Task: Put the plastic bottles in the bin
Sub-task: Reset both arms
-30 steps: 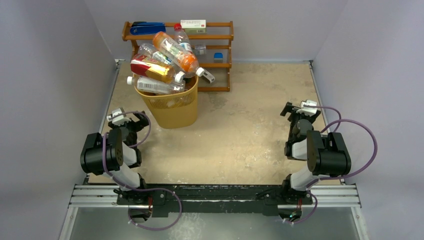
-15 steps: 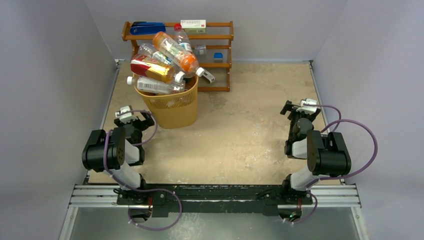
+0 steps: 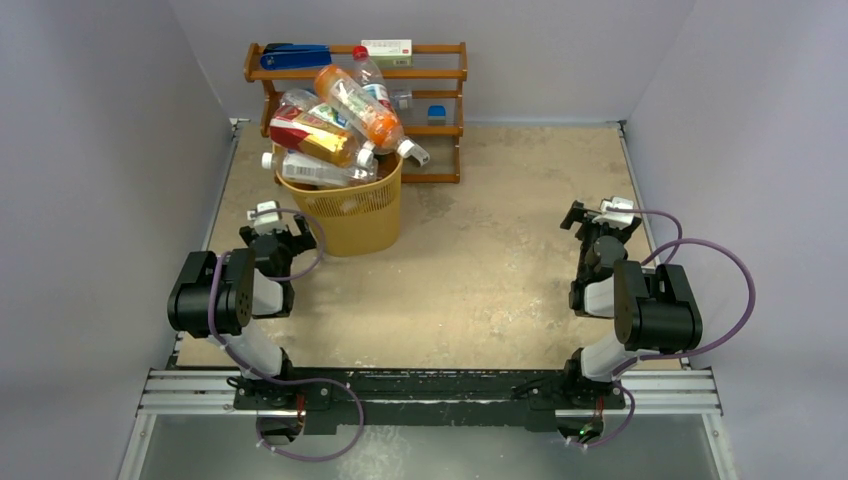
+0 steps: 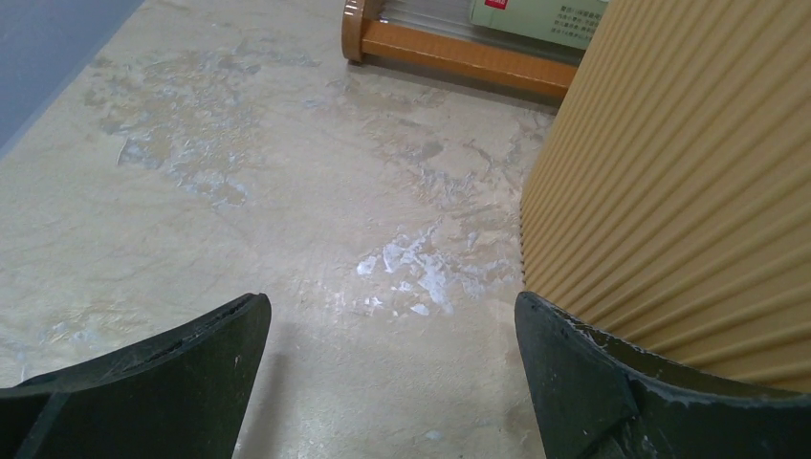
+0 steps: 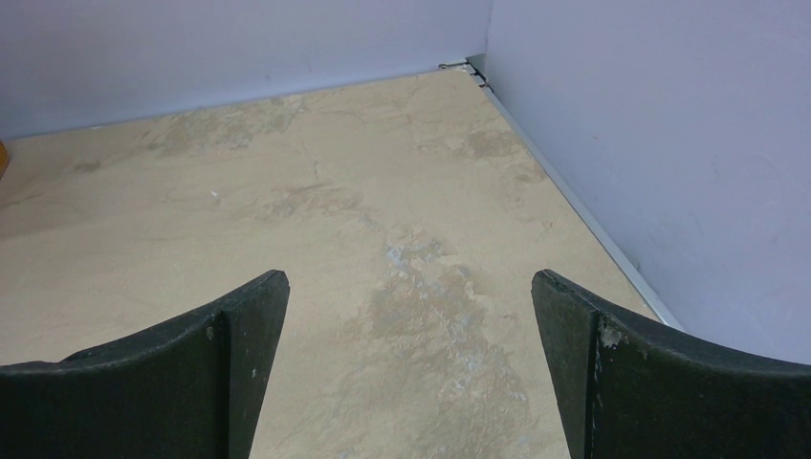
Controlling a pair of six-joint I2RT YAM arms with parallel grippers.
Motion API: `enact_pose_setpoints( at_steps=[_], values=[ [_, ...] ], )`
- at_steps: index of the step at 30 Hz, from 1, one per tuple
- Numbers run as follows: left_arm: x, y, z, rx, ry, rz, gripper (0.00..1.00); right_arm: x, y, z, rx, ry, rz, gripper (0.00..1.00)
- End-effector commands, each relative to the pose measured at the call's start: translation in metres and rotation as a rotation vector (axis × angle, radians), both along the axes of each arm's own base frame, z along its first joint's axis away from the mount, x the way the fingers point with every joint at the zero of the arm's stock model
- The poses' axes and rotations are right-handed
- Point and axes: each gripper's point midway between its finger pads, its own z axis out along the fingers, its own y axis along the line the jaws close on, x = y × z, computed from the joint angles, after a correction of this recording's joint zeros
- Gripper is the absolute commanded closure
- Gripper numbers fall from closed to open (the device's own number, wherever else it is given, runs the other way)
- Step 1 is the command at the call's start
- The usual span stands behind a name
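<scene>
Top view: the piled plastic bottles (image 3: pixel 330 130) conceal the yellow bin's (image 3: pixel 352 218) interior and part of the wooden shelf rack's (image 3: pixel 445 72) left side. Bottle label text and the small items (image 3: pixel 436 113) on the rack are too small to identify. Left wrist view: the bin wall and the rack's foot are cut off by the frame edges.

Robotics lab test cell — plain lavender walls (image 3: pixel 110 130) boxing in a scuffed beige tabletop (image 3: pixel 490 260), aluminium rail (image 3: pixel 190 392) at 6 o'clock carrying left arm (image 3: pixel 215 300) and right arm (image 3: pixel 650 305), wooden rack (image 3: pixel 435 48) at 11 o'clock.
</scene>
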Motion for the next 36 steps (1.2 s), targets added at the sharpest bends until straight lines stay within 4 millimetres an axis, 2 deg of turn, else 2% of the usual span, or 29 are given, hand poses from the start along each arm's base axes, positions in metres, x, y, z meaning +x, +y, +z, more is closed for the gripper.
enact_pose_setpoints(
  at_steps=[1,7,36],
  values=[
    [0.009,-0.01,0.016,0.043,-0.049,-0.062,0.01,0.007,0.0,0.023,-0.027,-0.071,0.007,0.0],
    [0.009,-0.02,0.016,0.056,-0.049,-0.127,0.01,0.007,0.0,0.023,-0.028,-0.071,0.007,0.0],
    [0.009,-0.02,0.017,0.055,-0.053,-0.129,0.01,0.007,0.0,0.023,-0.028,-0.07,0.007,0.0]
  ],
)
